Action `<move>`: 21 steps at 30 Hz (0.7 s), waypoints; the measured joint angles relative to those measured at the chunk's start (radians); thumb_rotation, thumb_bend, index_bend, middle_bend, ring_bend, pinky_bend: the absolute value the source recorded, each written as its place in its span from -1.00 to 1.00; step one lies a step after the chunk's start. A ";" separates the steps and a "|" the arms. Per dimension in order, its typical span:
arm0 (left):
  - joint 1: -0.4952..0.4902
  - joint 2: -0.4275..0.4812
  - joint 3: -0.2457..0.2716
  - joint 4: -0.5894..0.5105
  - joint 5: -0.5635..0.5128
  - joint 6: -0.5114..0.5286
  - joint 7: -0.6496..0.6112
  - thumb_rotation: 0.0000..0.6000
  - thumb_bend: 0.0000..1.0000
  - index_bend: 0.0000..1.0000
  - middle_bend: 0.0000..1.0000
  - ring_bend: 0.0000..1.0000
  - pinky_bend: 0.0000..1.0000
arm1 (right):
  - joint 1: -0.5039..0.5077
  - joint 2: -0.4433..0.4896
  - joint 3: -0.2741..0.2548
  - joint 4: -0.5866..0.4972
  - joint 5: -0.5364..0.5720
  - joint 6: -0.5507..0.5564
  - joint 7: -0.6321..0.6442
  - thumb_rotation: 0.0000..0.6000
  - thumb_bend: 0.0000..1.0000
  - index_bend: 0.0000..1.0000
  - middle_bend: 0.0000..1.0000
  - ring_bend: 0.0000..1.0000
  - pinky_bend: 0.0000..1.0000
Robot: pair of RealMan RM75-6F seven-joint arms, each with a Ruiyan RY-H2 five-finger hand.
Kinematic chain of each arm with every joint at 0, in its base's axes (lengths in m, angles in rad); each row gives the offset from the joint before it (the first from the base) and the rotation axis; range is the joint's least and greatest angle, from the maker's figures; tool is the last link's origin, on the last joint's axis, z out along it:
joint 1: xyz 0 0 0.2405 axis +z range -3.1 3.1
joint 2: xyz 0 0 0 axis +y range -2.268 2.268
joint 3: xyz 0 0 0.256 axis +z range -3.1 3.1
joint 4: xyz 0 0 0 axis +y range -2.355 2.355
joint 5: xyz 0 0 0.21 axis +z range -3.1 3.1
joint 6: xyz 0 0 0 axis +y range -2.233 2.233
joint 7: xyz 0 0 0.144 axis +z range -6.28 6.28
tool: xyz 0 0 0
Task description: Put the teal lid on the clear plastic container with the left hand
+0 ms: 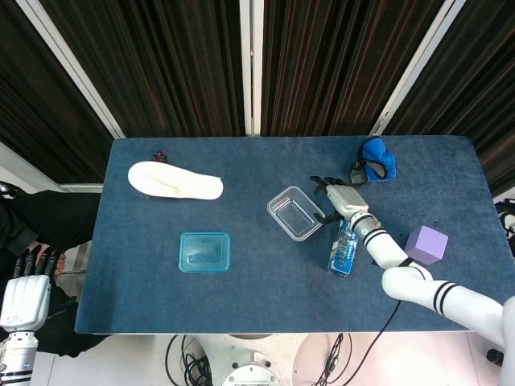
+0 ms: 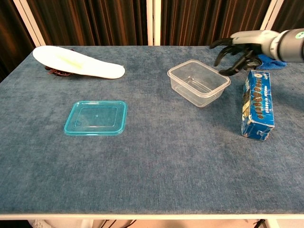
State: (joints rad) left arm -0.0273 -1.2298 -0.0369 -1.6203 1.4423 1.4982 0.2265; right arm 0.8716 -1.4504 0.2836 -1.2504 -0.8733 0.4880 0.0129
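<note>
Teal lid [image 2: 96, 118]: lay flat on the surface [image 2: 156, 166].
Right robot hand [image 2: 236, 53]: fingers spread, beside the clear container [image 2: 198, 82].
Left robot hand [image 1: 22, 291]: empty, fingers apart.

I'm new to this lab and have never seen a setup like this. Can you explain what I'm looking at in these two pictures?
This is a robot with two arms, each ending in a hand with fingers. One picture looks down from its head, the other looks forward from its chest, both at a table with a blue cloth.

On it lie a teal lid, flat and alone, and a clear plastic container, open and empty. The lid is meant to go on it. Also there: a blue snack box, a white shoe insole, a blue cloth item with a strap and a purple block.

The right hand hovers by the container's far right rim, fingers spread, holding nothing. The left hand waits off the table's left edge, also empty.
</note>
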 measured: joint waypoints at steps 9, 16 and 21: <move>0.004 0.001 0.001 0.001 -0.003 0.008 -0.003 1.00 -1.00 -0.71 -0.81 -1.00 -0.97 | 0.031 -0.027 0.028 -0.011 -0.075 -0.097 0.117 1.00 -0.40 -1.00 -0.54 -1.00 -1.00; 0.013 0.001 0.006 0.006 -0.001 0.019 -0.013 1.00 -1.00 -0.71 -0.81 -1.00 -0.97 | 0.055 -0.044 0.025 -0.032 -0.168 -0.131 0.150 1.00 -0.40 -1.00 -0.55 -1.00 -1.00; 0.015 -0.001 0.007 0.014 0.000 0.022 -0.022 1.00 -1.00 -0.71 -0.81 -1.00 -0.97 | 0.052 -0.036 0.015 -0.064 -0.215 -0.121 0.172 1.00 -0.43 -1.00 -0.55 -1.00 -1.00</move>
State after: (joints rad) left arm -0.0123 -1.2307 -0.0300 -1.6064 1.4425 1.5200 0.2044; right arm 0.9234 -1.4865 0.2990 -1.3147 -1.0882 0.3667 0.1845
